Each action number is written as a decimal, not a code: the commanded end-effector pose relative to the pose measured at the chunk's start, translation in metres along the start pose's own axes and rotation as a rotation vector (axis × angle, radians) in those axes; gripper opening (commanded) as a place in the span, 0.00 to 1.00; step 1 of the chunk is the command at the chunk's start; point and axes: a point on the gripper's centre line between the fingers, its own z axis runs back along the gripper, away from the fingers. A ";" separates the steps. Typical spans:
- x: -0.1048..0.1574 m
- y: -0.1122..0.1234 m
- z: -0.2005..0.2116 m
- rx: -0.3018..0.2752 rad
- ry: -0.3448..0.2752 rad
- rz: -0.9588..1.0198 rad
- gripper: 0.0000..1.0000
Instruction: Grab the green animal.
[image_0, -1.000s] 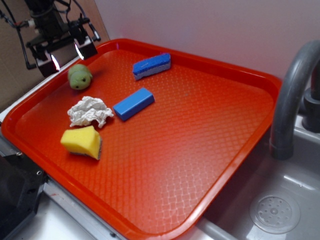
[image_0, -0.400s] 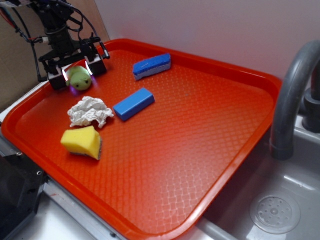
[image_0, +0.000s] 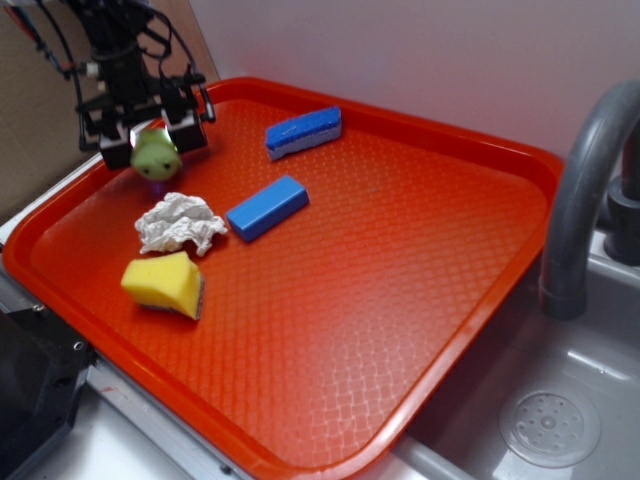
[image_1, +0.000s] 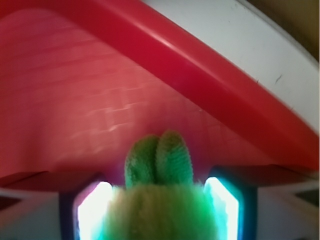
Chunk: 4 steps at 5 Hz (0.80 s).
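The green animal (image_0: 156, 158), a small lime-green plush, sits at the far left corner of the red tray (image_0: 420, 300). My gripper (image_0: 155, 148) has come down over it, one finger on each side. In the wrist view the plush (image_1: 160, 165) fills the whole gap between the two lit pads (image_1: 95, 210), touching both, so my gripper (image_1: 157, 212) is shut on it. The toy's underside still looks close to the tray floor (image_1: 75, 100).
On the tray lie a crumpled white paper (image_0: 180, 222), a yellow sponge (image_0: 165, 283), a blue block (image_0: 267, 208) and a blue-and-white sponge (image_0: 303, 131). The tray's raised rim (image_1: 200, 65) runs just beyond the toy. A grey faucet (image_0: 585, 190) and a sink stand at the right.
The gripper dropped from above and behind the tray corner onto the green animal, and its fingers drew in against the toy, which shifted slightly left.
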 end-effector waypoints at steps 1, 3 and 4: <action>-0.029 -0.018 0.110 -0.155 0.057 -0.489 0.00; -0.119 -0.026 0.186 -0.296 0.023 -0.968 0.00; -0.142 -0.022 0.212 -0.363 0.010 -1.012 0.00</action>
